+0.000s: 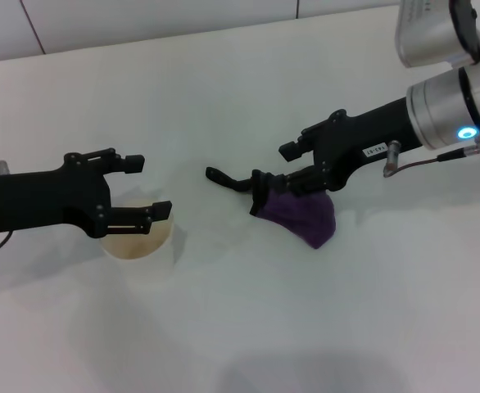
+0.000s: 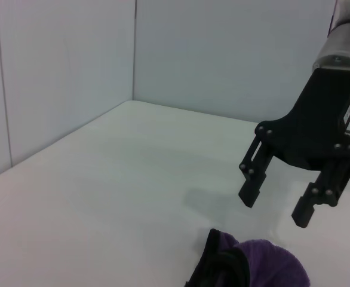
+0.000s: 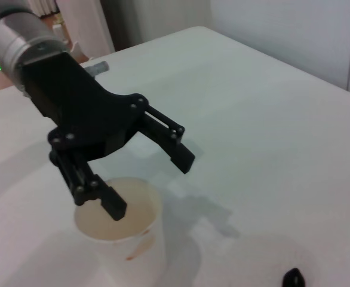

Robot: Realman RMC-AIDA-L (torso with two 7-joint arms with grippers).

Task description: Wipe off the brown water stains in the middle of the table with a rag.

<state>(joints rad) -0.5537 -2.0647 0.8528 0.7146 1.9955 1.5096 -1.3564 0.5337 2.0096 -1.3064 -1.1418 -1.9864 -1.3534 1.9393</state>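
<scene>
From the head camera, the purple rag (image 1: 302,216) lies bunched on the white table (image 1: 248,319), its black strap tail (image 1: 228,178) trailing away from it toward the paper cup (image 1: 140,241). The right gripper (image 1: 293,168) hangs just above the rag's strap end, fingers spread apart and holding nothing. The left gripper (image 1: 146,187) hovers over the rim of the cup, well apart from the rag, fingers also spread wide; the cup's inside looks brownish. No brown puddle can be made out on the table in this view. The left wrist camera shows the rag (image 2: 264,263) with its black trim on the table (image 2: 115,179), and just beyond it the right gripper (image 2: 276,200) poised above the surface, its two fingers clearly parted and not touching the cloth. The right wrist camera shows the left gripper (image 3: 148,182) open over the paper cup (image 3: 130,239), one finger above the cup's mouth, and a small end of the black strap (image 3: 293,277) lying on the table (image 3: 270,137) well apart from the cup.
</scene>
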